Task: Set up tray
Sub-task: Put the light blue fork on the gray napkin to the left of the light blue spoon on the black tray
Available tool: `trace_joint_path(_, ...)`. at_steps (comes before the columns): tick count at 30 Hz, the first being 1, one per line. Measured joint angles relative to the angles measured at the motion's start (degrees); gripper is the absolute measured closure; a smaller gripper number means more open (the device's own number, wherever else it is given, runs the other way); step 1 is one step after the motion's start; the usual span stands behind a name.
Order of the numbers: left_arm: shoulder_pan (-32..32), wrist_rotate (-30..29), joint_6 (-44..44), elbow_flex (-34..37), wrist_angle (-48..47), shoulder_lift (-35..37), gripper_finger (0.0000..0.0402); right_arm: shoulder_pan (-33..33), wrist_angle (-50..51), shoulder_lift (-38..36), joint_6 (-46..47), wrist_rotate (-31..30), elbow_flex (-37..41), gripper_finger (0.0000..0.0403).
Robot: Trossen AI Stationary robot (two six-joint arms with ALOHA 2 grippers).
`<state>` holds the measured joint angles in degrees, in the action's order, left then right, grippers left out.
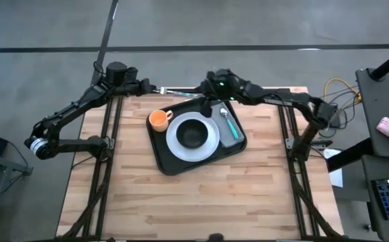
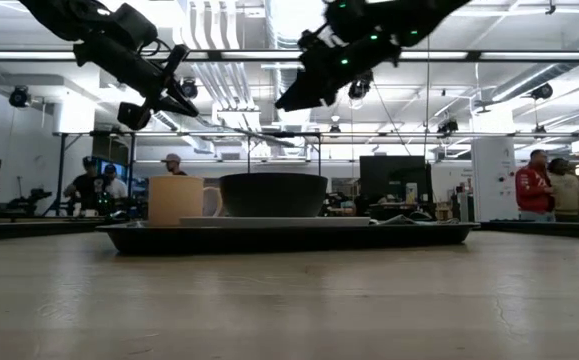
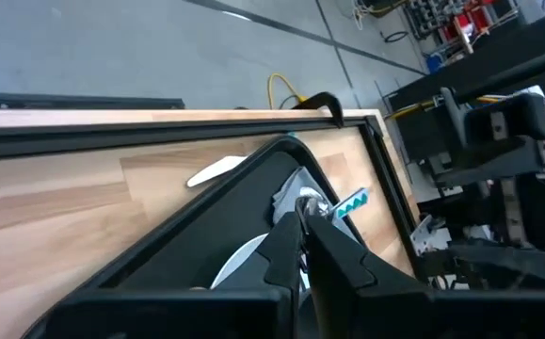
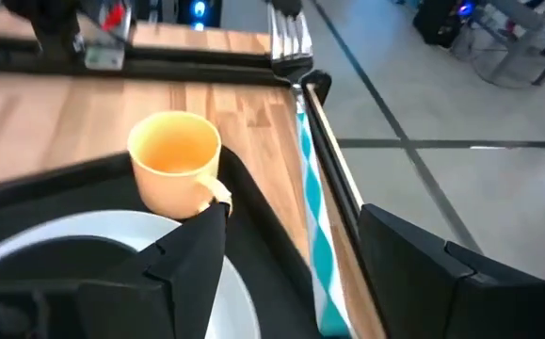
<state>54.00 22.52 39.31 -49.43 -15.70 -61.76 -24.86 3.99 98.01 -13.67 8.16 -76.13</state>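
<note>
Tray, stiff, slick black plastic mid-desk carrying plate, bowl, orange cup and spoon, looks heavy loaded and best gripped by its low rim; left gripper pinches a fork, right gripper stands open.

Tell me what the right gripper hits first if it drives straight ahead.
Probably the teal-handled fork, already lying between the open fingers of the right gripper; beyond it, the left gripper holding that fork. Depth is unclear.

Orange cup beside white plate, dark bowl.
</note>
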Motion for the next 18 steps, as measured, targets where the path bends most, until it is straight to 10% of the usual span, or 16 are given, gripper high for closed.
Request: trace_joint_path(18,0.0,1.37,-0.85,0.0,3.32,0.07,0.0402,0.37,15.35,17.44,-14.06,-0.9,-23.6,0.0173)
